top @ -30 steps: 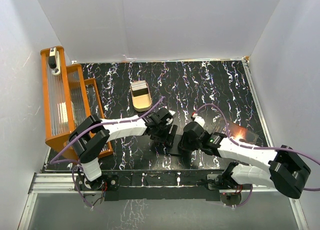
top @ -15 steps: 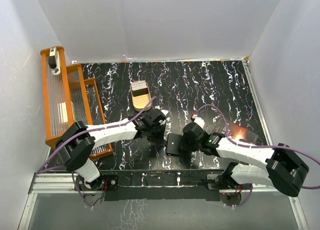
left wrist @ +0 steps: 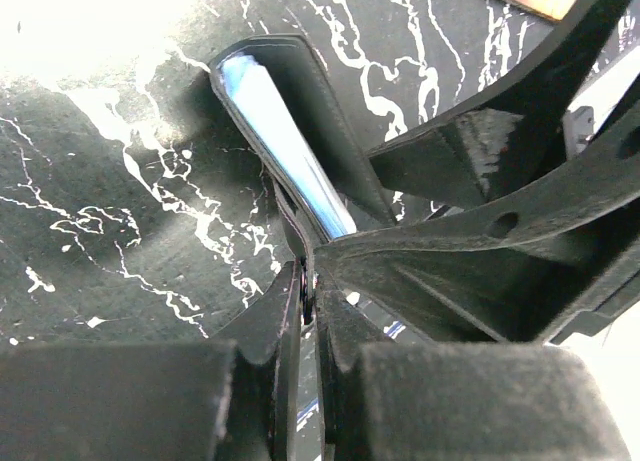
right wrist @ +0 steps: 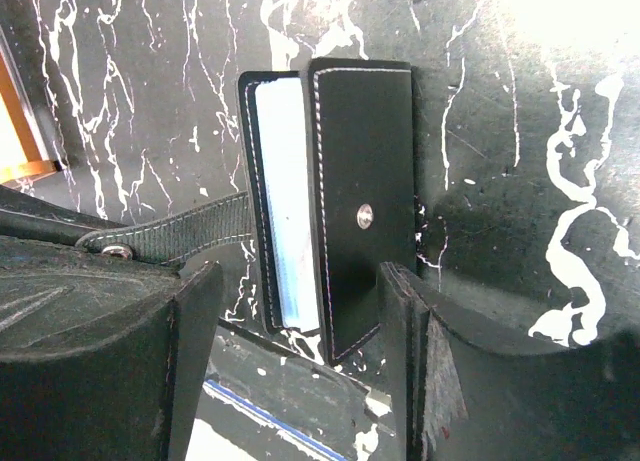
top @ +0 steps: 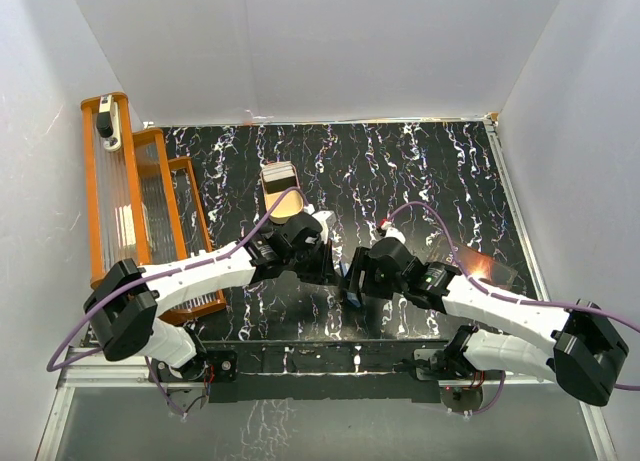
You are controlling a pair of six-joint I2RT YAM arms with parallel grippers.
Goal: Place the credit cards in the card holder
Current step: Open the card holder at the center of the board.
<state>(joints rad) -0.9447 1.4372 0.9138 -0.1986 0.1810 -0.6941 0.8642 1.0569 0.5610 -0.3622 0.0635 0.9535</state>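
Mid-tabletop (top: 420, 171), between the arms: my left hand (left wrist: 310, 316) has just clenched on the card holder's (right wrist: 365, 181) flap edge; my right hand (right wrist: 300, 311) has released, fingers wide astride it. Blue-grey card (right wrist: 285, 211) sits inside. Handover done, I judge.

My L claw (left wrist: 305, 311) stood open a sec ago; it's now pinched tight on the strap (right wrist: 170, 236) of the card holder (right wrist: 365, 181). L arm has lifted, with the elbow swung toward the near-left corner of the worktop (top: 420, 171). R claw (right wrist: 300, 311) has spread its jaws wide, one each side of the holder. The holder was lying flat & shut; it's now tipped up btwn the claws, with a blue-grey card (right wrist: 285, 211) showing inside.
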